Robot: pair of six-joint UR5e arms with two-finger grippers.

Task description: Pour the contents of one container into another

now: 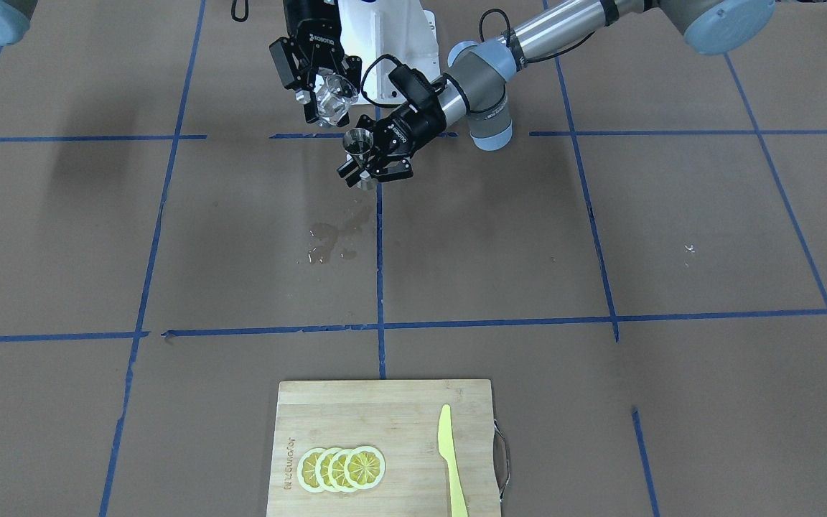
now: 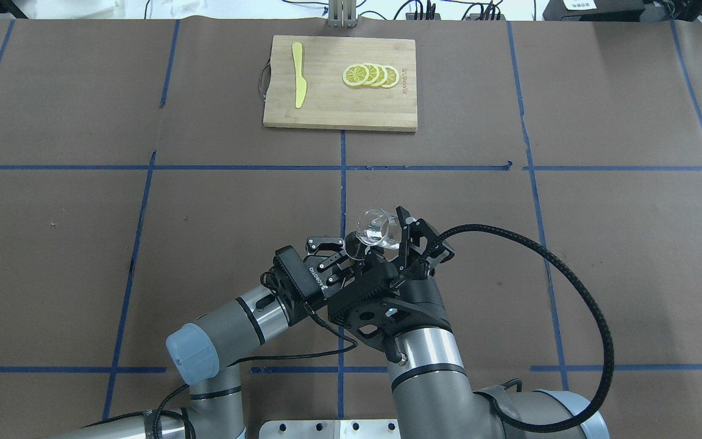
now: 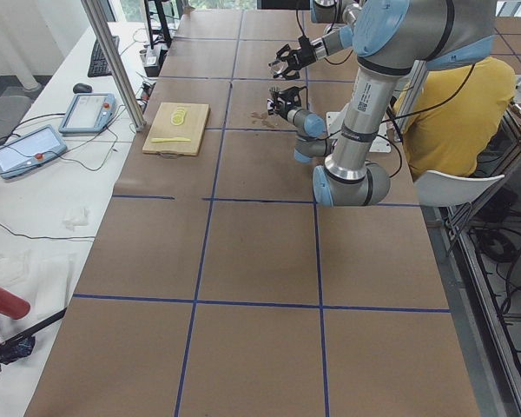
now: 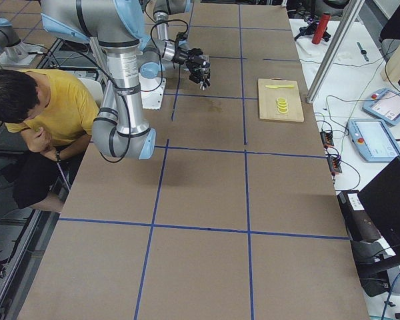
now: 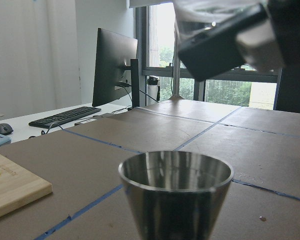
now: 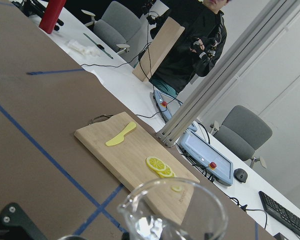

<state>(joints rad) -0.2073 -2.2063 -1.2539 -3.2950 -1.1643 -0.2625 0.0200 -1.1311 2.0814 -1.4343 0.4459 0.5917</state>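
My right gripper (image 1: 325, 92) is shut on the small clear glass cup (image 1: 337, 100), held in the air and tipped toward the steel jigger (image 1: 359, 146). The jigger stands upright just below and beside the cup, with my left gripper (image 1: 372, 171) shut on its waist. In the overhead view the cup (image 2: 375, 227) hangs over the jigger's rim (image 2: 351, 243), near the table's centre line close to the robot. The left wrist view shows the jigger's open mouth (image 5: 175, 172), with a right gripper finger (image 5: 225, 40) above it. The cup's rim (image 6: 172, 207) fills the bottom of the right wrist view.
A wet patch (image 1: 331, 240) lies on the brown table below the grippers. At the far edge a wooden cutting board (image 2: 339, 110) carries several lemon slices (image 2: 370, 75) and a yellow knife (image 2: 298, 82). A person in a yellow shirt (image 4: 50, 110) sits beside the robot's base.
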